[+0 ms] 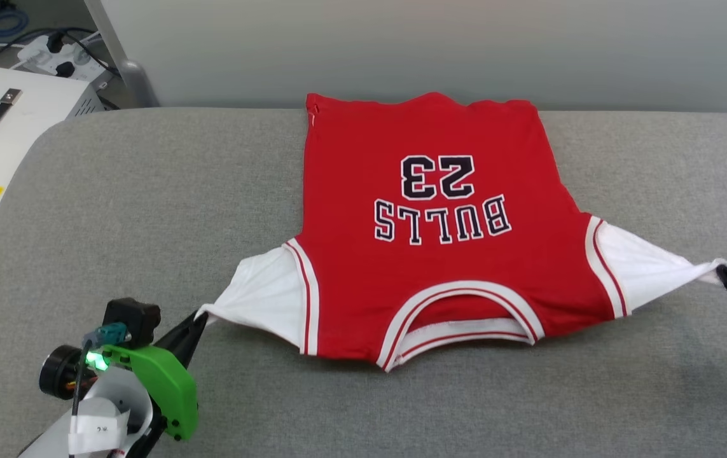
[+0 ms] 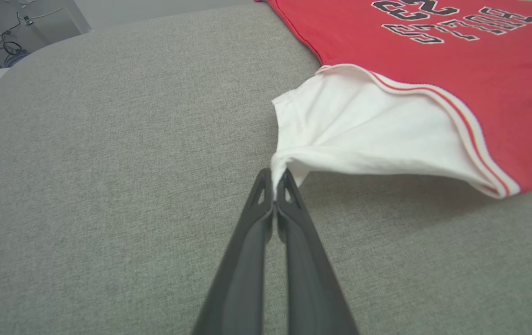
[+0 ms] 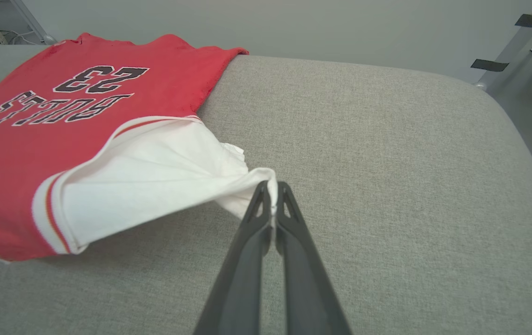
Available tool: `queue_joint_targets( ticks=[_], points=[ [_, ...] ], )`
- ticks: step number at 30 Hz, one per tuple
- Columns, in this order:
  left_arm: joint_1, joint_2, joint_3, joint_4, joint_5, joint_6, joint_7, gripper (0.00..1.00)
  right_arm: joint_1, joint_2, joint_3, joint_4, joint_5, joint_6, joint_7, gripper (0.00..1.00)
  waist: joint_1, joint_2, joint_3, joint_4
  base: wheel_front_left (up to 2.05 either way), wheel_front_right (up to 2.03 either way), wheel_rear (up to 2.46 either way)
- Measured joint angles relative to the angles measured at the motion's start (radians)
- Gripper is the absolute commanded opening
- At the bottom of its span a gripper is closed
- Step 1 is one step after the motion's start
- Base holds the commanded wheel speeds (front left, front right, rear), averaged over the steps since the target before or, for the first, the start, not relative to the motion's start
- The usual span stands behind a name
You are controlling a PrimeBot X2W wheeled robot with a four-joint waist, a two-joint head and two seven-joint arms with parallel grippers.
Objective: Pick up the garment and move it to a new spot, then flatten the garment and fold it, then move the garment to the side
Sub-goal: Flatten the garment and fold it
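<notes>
Across the broad grey woven-cloth table (image 1: 147, 191) lay the smooth red jersey shirt (image 1: 439, 267) with white sleeves, lettering up, each sleeve tip pinched taut by the slim, dark left gripper (image 2: 275, 175) and right gripper (image 3: 272, 186).

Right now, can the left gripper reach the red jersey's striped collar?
Probably not at once: the left gripper is shut on a white sleeve tip. Once released, only bare grey tabletop lies before the collar.
</notes>
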Motion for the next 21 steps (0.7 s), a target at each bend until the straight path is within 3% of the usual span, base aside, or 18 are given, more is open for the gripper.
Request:
queue_joint_targets(
  ticks=[12, 21],
  points=[
    [0.188, 0.074, -0.009, -0.156, -0.065, 0.067, 0.066, 0.0, 0.223, -0.068, -0.008, -0.116, 0.109, 0.0, 0.138, 0.0, 0.0, 0.0, -0.109, 0.0, 0.0, 0.0, 0.0],
    [0.316, 0.115, -0.017, -0.238, -0.121, 0.085, 0.095, 0.0, 0.389, -0.111, -0.055, -0.223, 0.196, 0.0, 0.3, 0.0, 0.0001, 0.0, -0.139, 0.0, 0.0, 0.0, 0.0]
  ],
)
